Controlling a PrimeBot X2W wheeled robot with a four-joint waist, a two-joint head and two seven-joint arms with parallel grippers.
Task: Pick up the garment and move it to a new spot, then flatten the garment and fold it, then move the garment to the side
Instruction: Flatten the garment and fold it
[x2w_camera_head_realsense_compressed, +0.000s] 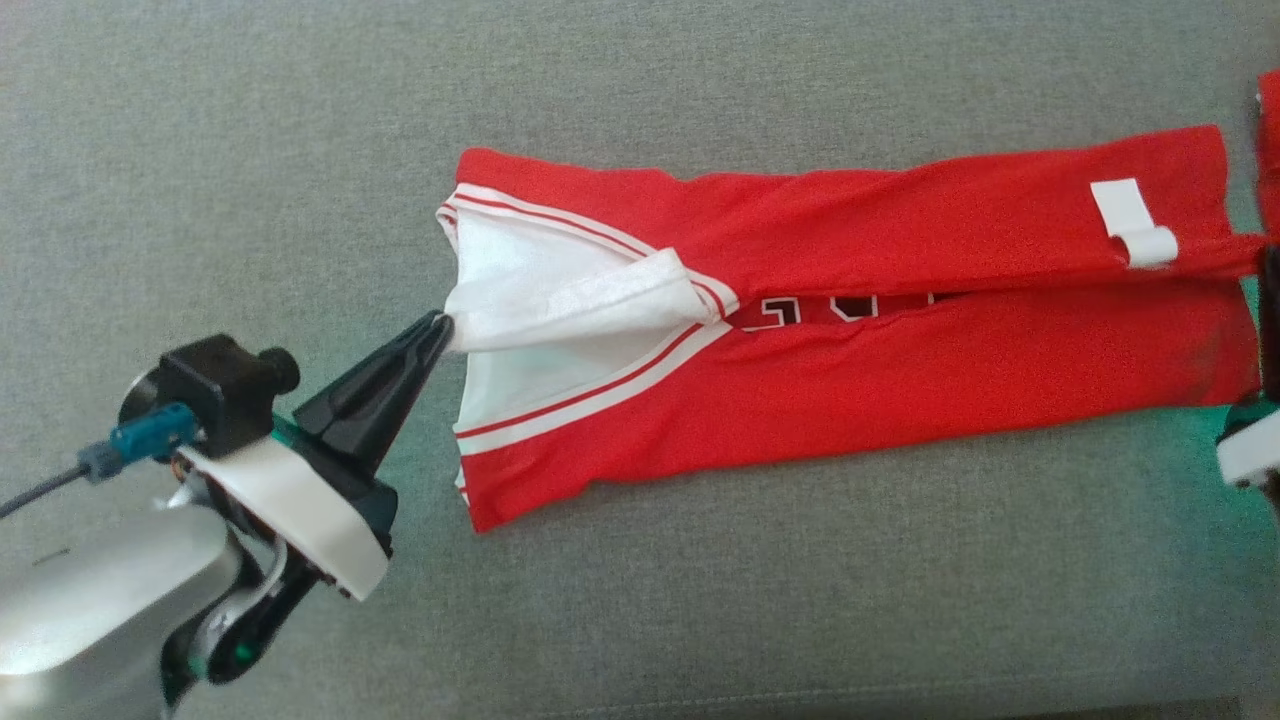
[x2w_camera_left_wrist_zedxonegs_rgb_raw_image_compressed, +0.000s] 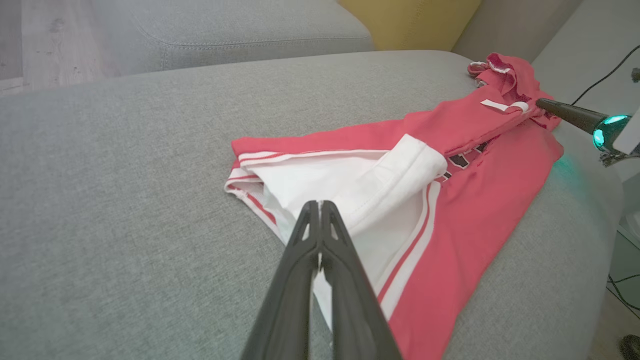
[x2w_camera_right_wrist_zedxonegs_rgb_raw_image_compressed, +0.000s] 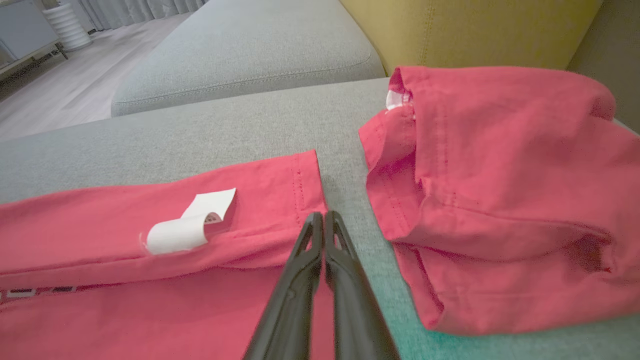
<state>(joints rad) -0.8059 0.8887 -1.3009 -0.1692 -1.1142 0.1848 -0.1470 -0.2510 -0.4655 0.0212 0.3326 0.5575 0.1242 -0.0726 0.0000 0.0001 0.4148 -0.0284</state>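
Fingers of my left gripper (x2w_camera_head_realsense_compressed: 438, 322) are pressed fully together on a pinch of the white inner fabric (x2w_camera_head_realsense_compressed: 540, 290) at the open neck end of the red jersey (x2w_camera_head_realsense_compressed: 850, 380). Those of my right gripper (x2w_camera_right_wrist_zedxonegs_rgb_raw_image_compressed: 324, 216) are just as tightly closed at the far hem.

The jersey lies folded lengthwise on the grey sofa cushion (x2w_camera_head_realsense_compressed: 300, 150), stretched between my two sets of fingertips, with its printed number peeking through the gap between the two flaps.

What worries me most is the left hold. It looks like a small bite of a single layer, so a pull away from the right fingers could draw the lining out and undo the fold instead of moving the whole garment. If I lift one end before the other, the upper flap, the one carrying the curled white label (x2w_camera_head_realsense_compressed: 1130, 225) just ahead of my right fingertips, may slide off the lower one.

A second red garment (x2w_camera_right_wrist_zedxonegs_rgb_raw_image_compressed: 500, 200) sits close beyond my right fingers. A sideways sweep that way could drag into it or bunch the two together.

No gap shows between either pair of fingers. On the right, the tips meet the hem edge of the upper flap and the cloth draws to a point toward them, so I judge it pinched, though I cannot see how many layers are caught.
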